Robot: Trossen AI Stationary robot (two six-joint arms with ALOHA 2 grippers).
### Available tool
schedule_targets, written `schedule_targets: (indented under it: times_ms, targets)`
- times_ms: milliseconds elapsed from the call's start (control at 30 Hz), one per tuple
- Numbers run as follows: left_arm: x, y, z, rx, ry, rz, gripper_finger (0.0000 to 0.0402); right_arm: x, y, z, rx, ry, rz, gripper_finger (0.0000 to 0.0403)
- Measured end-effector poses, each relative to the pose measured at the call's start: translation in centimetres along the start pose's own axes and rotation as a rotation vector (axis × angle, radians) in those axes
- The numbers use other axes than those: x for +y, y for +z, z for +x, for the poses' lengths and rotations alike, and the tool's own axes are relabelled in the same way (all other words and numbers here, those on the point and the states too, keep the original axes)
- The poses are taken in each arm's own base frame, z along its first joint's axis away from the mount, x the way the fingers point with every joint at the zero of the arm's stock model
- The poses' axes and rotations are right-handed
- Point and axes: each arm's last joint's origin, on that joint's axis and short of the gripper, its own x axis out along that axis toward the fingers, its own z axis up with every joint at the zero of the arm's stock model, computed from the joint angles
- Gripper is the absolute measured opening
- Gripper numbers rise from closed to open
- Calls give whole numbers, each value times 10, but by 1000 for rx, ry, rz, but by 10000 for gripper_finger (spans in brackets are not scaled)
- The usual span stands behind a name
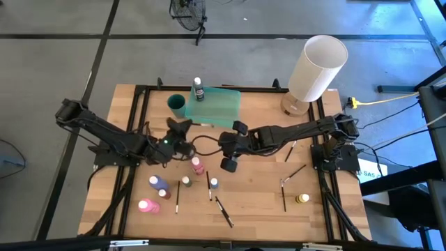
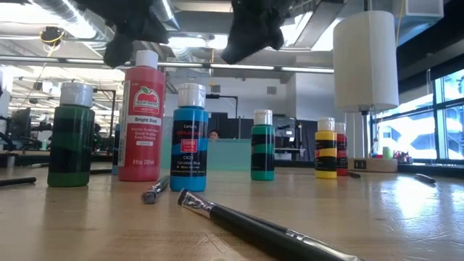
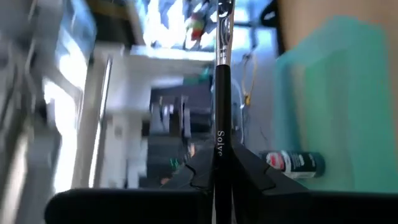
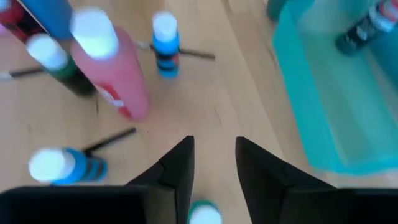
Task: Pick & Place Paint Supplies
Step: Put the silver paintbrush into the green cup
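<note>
My left gripper [image 3: 222, 177] is shut on a thin dark paintbrush [image 3: 222, 93] and hovers left of centre [image 1: 178, 132], near the translucent green tray [image 1: 217, 106]. One dark bottle [image 1: 198, 89] stands in the tray. My right gripper [image 4: 214, 165] hangs open above the table's middle [image 1: 230, 157], nothing between its fingers. A white-capped bottle [image 4: 205, 214] stands just below it. A red bottle [image 2: 141, 116], a blue one [image 2: 190, 138], a dark green one [image 2: 71, 134] and a teal one [image 2: 262, 145] stand upright on the wood. My left gripper pinches the paintbrush's dark handle [image 3: 221, 155] between its two fingers. The fingers come about level from the table's left, and the brush runs along them, its silver ferrule end [image 3: 224, 18] sticking out ahead. The brush is lifted clear of the table.
A big white lamp [image 1: 317, 66] stands at the far right corner and a green cup [image 1: 176, 104] left of the tray. Pink [image 1: 148, 206], purple [image 1: 164, 194] and yellow [image 1: 302, 199] bottles and loose brushes [image 1: 224, 211] [image 1: 296, 172] lie across the near half.
</note>
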Motion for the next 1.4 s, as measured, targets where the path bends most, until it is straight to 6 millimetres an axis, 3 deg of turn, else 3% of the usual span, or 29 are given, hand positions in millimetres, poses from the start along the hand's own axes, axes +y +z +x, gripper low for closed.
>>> schedule_targets:
  times_ms: [133, 300, 600, 933, 1167, 1400]
  targets:
    - [15, -9, -2, 9, 23, -230, 22, -2, -4, 0, 34, -25, 13, 120]
    - [38, -24, -7, -156, -76, -568, 22, -2, -13, 8, 51, -56, 2, 120]
    - [76, -73, -8, -389, -228, -961, 22, -3, -35, 26, 90, -70, -18, 120]
    - [48, -123, 2, -580, -40, -1282, 22, -5, -36, 27, 75, -111, -49, 120]
    - [30, -142, 11, -555, 92, -1447, 22, -8, -33, 29, 58, -110, -63, 120]
    - [14, -155, 21, -629, 96, -1445, 22, -10, -29, 30, 30, -106, -54, 120]
